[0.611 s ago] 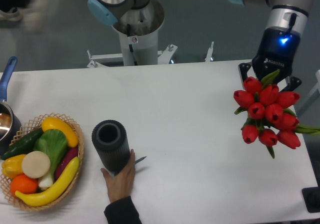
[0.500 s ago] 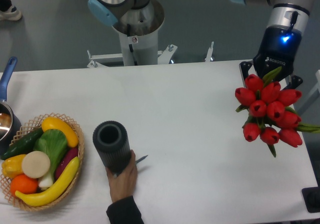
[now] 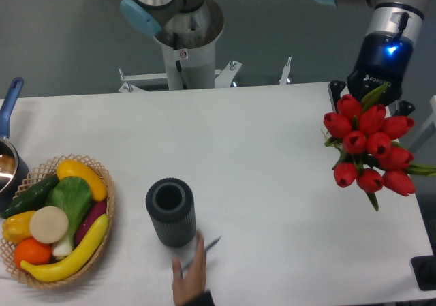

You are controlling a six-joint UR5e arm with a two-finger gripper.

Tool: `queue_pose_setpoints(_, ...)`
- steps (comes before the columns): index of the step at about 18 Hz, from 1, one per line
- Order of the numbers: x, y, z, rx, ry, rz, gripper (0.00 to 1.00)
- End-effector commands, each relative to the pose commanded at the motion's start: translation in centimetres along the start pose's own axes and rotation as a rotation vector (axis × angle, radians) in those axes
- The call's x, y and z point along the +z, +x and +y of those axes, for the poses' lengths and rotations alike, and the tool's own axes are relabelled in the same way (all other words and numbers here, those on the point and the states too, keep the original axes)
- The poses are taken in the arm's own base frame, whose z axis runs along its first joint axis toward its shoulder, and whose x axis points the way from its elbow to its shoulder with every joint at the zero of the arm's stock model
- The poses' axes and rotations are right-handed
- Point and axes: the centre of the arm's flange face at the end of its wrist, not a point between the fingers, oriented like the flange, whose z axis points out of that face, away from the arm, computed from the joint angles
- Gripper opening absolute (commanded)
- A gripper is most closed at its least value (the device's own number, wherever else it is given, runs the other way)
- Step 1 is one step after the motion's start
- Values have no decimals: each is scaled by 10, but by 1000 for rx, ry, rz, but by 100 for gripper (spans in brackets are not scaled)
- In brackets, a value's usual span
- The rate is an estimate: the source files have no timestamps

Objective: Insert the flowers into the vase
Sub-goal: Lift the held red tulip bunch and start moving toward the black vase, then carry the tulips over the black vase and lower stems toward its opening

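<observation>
Tulips first: we see the bunch of red tulip buds with green leaves hanging at the far right of the white bench, carried by the arm's end effector. Its fingers are hidden behind the blooms, so we cannot tell how far they are closed; we judge that it grips the stems, since the bunch stays aloft over the bench edge.

What has changed lies mostly on the left. The dark ribbed cylindrical vase has shifted to the right and a little nearer than it stood half a second ago, and the person's hand that was pressed against it is now drawn back to the near edge, apart from it. The tulips have crept only slightly right and upward. For the task, we judge the vase is freshly placed and free, mouth up, yet well apart from the flowers, so a long carry leftward remains.

White lettering on the black wrist housing appears to read ROBOTIQ. The woven basket of vegetables sits at the left.
</observation>
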Motion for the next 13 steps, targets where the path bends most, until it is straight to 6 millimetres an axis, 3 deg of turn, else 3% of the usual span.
queue_pose_setpoints(2,7,1,2,4,0,8,17)
queue_pose_setpoints(6,40,34,-24,83,33,70,17)
queue_pose_setpoints(9,48,51,-37,85,146,166,17)
queue_pose_setpoints(10,52,59,-42,85,195,212,17)
queue_pose_setpoints(13,85,101,-32,114,320,366,17)
